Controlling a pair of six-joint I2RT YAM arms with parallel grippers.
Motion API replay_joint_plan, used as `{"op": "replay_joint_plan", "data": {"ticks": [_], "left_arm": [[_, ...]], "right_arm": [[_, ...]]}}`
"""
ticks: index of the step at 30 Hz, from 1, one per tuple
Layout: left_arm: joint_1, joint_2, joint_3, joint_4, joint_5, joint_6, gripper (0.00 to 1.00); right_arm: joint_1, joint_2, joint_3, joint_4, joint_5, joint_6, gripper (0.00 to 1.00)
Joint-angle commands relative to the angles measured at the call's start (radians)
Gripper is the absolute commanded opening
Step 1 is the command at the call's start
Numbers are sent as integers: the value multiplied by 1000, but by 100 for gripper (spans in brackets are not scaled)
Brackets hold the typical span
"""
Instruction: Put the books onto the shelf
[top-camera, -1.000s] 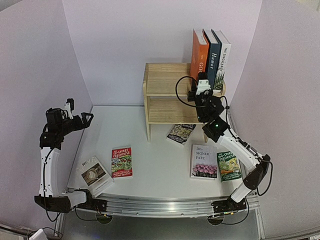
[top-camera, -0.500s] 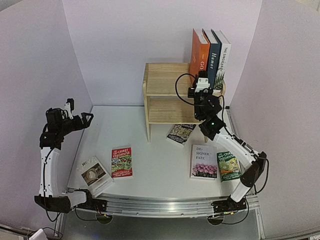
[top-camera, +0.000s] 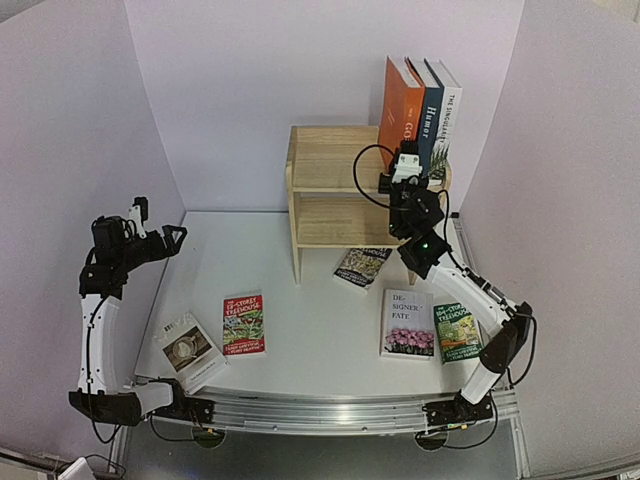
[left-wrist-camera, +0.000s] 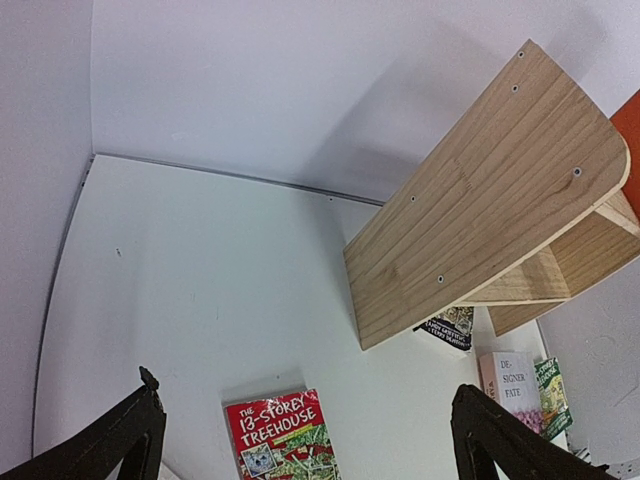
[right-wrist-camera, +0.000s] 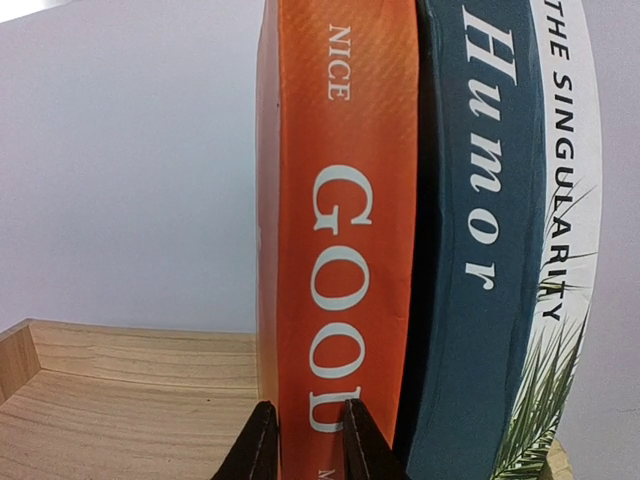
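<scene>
Three books stand upright at the right end of the wooden shelf's (top-camera: 330, 160) top tier: orange (top-camera: 398, 100), dark teal (top-camera: 428, 110) and white (top-camera: 447, 115). My right gripper (top-camera: 405, 155) is at the foot of the orange book's spine (right-wrist-camera: 340, 200). In the right wrist view its jaws (right-wrist-camera: 308, 408) stand a narrow gap apart in front of that spine, holding nothing. Lying flat on the table are a red book (top-camera: 243, 323), a white book with a cup picture (top-camera: 190, 347), a dark patterned book (top-camera: 361, 266), a white book (top-camera: 408, 323) and a green book (top-camera: 457, 331). My left gripper (top-camera: 160, 220) hangs wide open and empty at the far left.
The shelf's lower tier (top-camera: 335, 220) holds nothing. The dark patterned book lies partly under the shelf's front edge. In the left wrist view the shelf's side panel (left-wrist-camera: 480, 200) and the red book (left-wrist-camera: 285, 440) show between the spread fingers. Lilac walls close in on three sides.
My right gripper has crept slightly up and closer to the orange book's spine, and its jaws have narrowed. The left arm and the books on the table have not moved.
</scene>
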Motion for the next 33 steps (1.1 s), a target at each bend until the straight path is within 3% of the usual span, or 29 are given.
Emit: {"op": "replay_joint_plan", "data": {"ticks": [1,16,26,33], "left_arm": [[1,-19,-1,32,9,19,100],[1,-26,-20,35,15,24,100],[1,0,-140,-99,64,178,100],[0,78,-198,-197,22,354,100]], "right_arm": [[-5,-21,21,41,-3,20,25],[0,-65,-19,41,-40,92,35],[70,-174,-102,19,-66,111,46],[107,-253,-130,-309,-217,271,51]]}}
